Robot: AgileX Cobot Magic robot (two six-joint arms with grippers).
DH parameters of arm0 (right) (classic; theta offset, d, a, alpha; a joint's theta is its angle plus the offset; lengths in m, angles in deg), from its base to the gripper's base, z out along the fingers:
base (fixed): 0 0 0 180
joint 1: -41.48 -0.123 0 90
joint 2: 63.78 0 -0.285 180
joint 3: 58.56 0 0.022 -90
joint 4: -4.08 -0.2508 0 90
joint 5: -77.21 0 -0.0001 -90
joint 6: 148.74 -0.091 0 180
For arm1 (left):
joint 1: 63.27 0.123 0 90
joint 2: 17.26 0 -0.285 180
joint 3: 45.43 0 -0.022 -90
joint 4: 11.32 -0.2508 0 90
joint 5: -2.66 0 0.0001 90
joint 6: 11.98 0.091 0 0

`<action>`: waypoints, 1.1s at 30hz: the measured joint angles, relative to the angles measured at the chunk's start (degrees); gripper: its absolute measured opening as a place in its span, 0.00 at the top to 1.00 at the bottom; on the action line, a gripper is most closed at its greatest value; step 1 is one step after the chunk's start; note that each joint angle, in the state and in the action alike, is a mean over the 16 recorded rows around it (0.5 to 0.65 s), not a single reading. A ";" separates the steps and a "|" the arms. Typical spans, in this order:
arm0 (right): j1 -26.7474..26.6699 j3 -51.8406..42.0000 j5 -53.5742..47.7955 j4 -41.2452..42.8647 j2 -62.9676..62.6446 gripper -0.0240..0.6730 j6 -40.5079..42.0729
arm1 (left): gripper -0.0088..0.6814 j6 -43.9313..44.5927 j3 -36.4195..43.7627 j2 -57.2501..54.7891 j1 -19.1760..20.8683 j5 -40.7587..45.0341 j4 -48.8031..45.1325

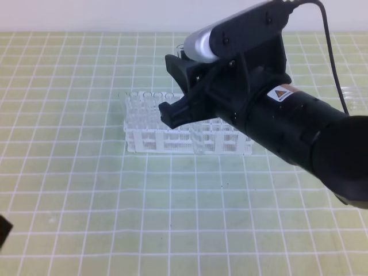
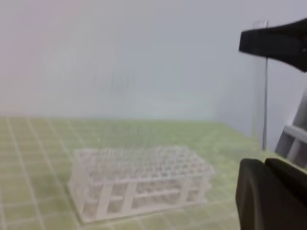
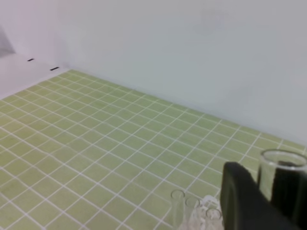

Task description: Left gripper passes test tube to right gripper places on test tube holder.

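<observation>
Lab bench: green gridded mat point(image 1: 69, 190), white test tube holder point(image 1: 172, 135), plain white wall point(image 3: 192, 57).

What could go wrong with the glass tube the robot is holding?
The test tube hangs from the right gripper by its top end, so it might slip or swing. The test tube holder has small holes and other tubes standing in it; the tube could miss or bump them.

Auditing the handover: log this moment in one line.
right gripper: holding test tube upright | test tube holder: tube not inserted | left gripper: open, empty
</observation>
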 joint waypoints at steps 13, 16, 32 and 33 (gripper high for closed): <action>0.00 0.00 -1.48 -0.08 0.00 0.83 0.02 | 0.99 -1.30 11.04 0.04 0.00 -10.35 0.30; 0.00 0.00 -1.72 -0.08 0.00 0.83 0.04 | 0.99 -1.67 11.55 0.08 0.00 -8.49 0.25; 0.00 0.00 -1.77 -0.08 0.00 0.83 0.13 | 0.99 -2.10 11.69 -0.12 0.00 -1.61 -0.60; 0.00 0.00 -1.76 -0.08 0.00 0.83 0.13 | 0.99 -2.10 11.69 -0.12 0.00 -1.61 -0.60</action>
